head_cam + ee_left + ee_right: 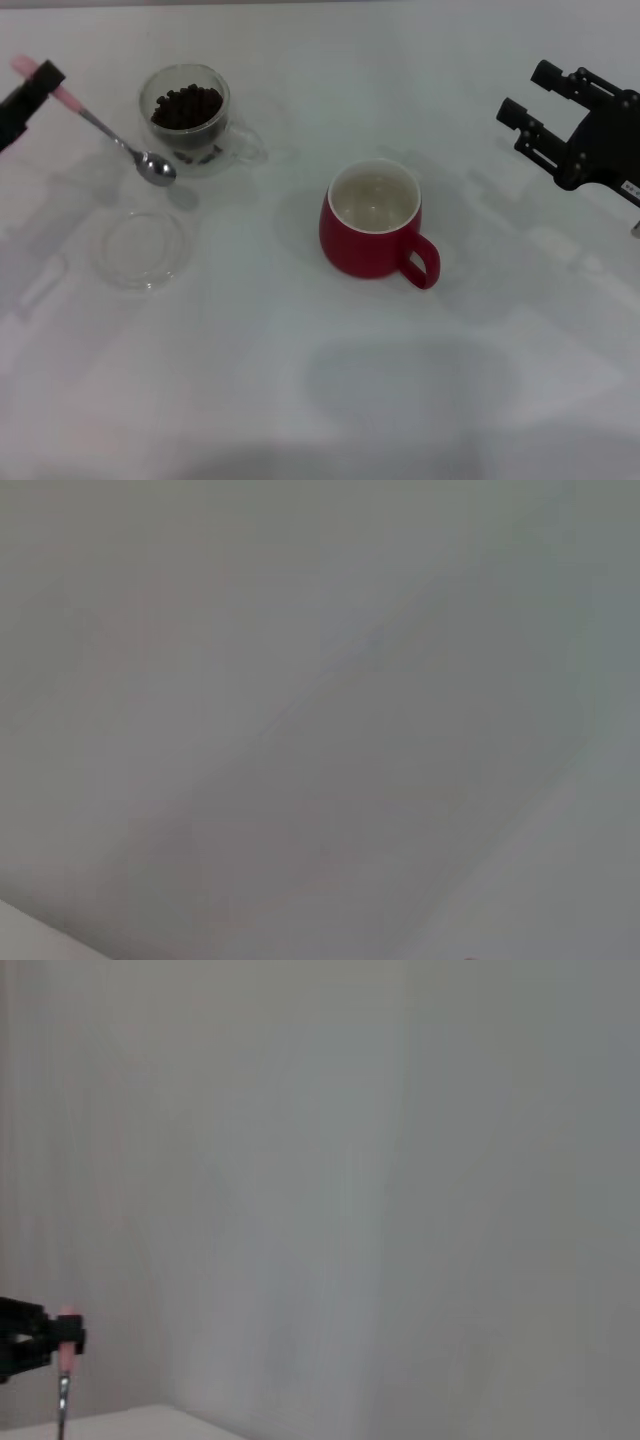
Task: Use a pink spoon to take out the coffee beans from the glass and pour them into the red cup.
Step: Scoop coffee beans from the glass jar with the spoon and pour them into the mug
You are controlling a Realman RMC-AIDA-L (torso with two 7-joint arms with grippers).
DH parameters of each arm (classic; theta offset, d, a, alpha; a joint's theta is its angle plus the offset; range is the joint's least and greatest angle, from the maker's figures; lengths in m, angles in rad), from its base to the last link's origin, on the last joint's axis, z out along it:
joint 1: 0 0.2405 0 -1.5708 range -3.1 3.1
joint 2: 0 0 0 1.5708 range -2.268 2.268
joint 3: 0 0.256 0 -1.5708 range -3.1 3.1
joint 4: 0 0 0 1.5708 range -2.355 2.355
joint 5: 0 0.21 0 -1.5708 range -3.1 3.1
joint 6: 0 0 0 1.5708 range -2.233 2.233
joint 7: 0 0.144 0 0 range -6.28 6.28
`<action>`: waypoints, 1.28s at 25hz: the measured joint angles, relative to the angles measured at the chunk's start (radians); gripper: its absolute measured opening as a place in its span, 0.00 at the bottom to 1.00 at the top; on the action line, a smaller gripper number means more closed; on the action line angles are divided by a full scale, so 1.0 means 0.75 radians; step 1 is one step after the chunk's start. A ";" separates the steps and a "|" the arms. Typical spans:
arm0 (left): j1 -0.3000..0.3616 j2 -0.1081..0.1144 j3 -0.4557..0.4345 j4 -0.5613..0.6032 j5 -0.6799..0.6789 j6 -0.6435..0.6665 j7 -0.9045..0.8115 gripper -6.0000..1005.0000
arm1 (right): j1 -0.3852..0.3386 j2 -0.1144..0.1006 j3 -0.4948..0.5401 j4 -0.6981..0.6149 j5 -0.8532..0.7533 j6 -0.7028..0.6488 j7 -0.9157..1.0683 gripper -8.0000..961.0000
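Left gripper (40, 82) is seen at the far left edge of the head view, closed on the pink end of the spoon (115, 140). From that grip the spoon slopes down and to the right, its silver bowl lying just left of the glass (188, 118); whether the bowl rests on the table (300, 400) or hangs just above it cannot be told. The glass stands at the upper left, and a heap of dark beans (186, 105) is held inside it. A flat clear saucer (142, 247) lies nearer the robot, below the spoon's bowl and apart from the glass. The red cup (374, 226) stands near the middle of the table, upright, its white inside bare and its handle turned to the right and toward the robot. The right gripper (545, 105) is held above the table at the far right, well apart from the cup, with its two black fingers spread wide and nothing between them.

Only a blank pale surface is shown in the left wrist view.

A pale wall fills most of the right wrist view. Far off, at one edge, the left gripper (62, 1338) is seen clamped on the spoon (64, 1380), pink handle up and metal neck hanging below.
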 joint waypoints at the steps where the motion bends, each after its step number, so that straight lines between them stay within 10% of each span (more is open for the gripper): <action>1: -0.009 0.006 0.000 0.031 0.026 -0.015 -0.041 0.13 | 0.000 0.000 0.000 -0.001 0.002 -0.003 0.002 0.62; 15: -0.138 0.123 0.000 0.205 0.207 -0.125 -0.389 0.13 | 0.000 0.023 0.024 -0.003 0.006 -0.011 0.011 0.62; 32: -0.347 0.159 0.000 0.217 0.491 -0.345 -0.629 0.13 | -0.015 0.037 0.038 0.009 0.006 -0.026 0.002 0.62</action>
